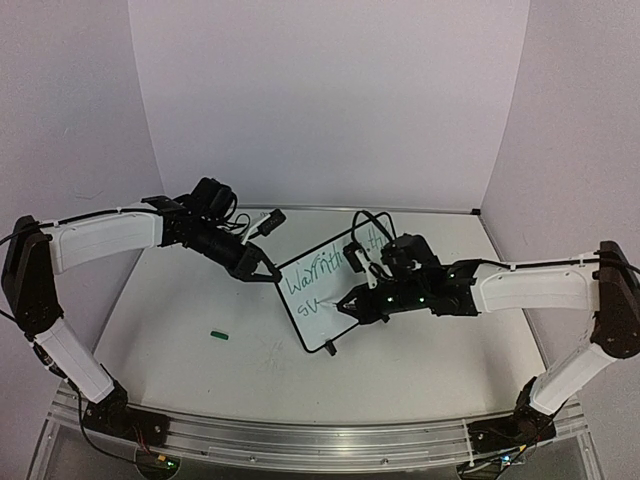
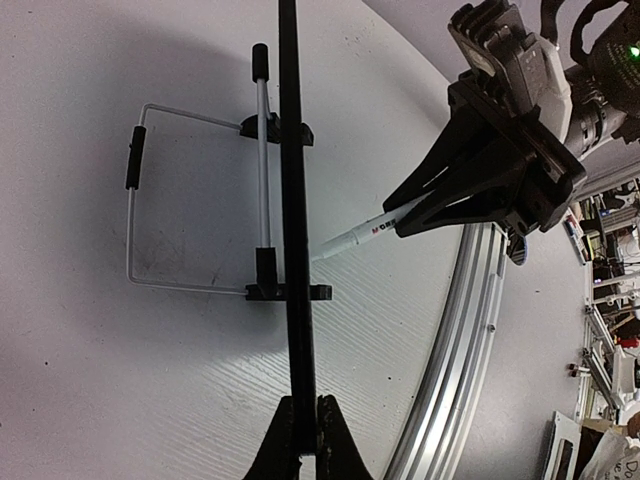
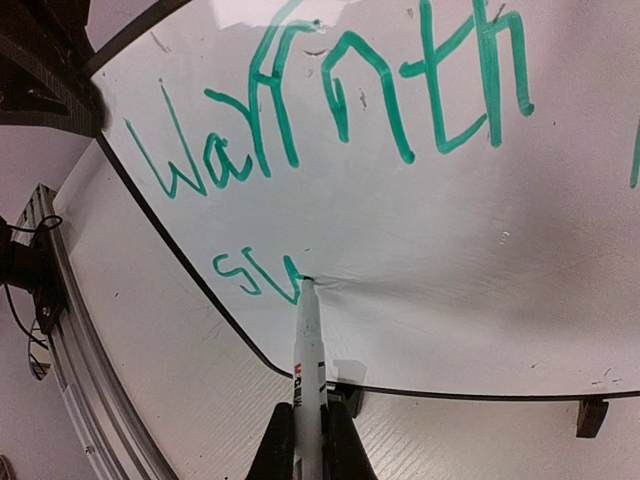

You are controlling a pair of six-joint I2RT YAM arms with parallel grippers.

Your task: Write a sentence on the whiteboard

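The whiteboard [image 1: 322, 290] stands tilted at mid-table on its black feet [image 3: 592, 415], with green writing "Warmth" on the top line and "sv" below it. My left gripper [image 1: 266, 272] is shut on the board's left edge; in the left wrist view that black frame [image 2: 292, 200] runs edge-on between the jaws of the left gripper [image 2: 303, 435]. My right gripper [image 3: 310, 445] is shut on a white marker [image 3: 308, 340]. The marker's green tip touches the whiteboard [image 3: 450, 250] at the end of the "sv". The top view shows the right gripper [image 1: 350, 305] low in front of the board.
A small green marker cap [image 1: 221, 335] lies on the table left of the board. A wire stand [image 2: 135, 200] juts from the board's back. The aluminium rail [image 1: 300, 435] runs along the near table edge. White walls enclose the back and sides.
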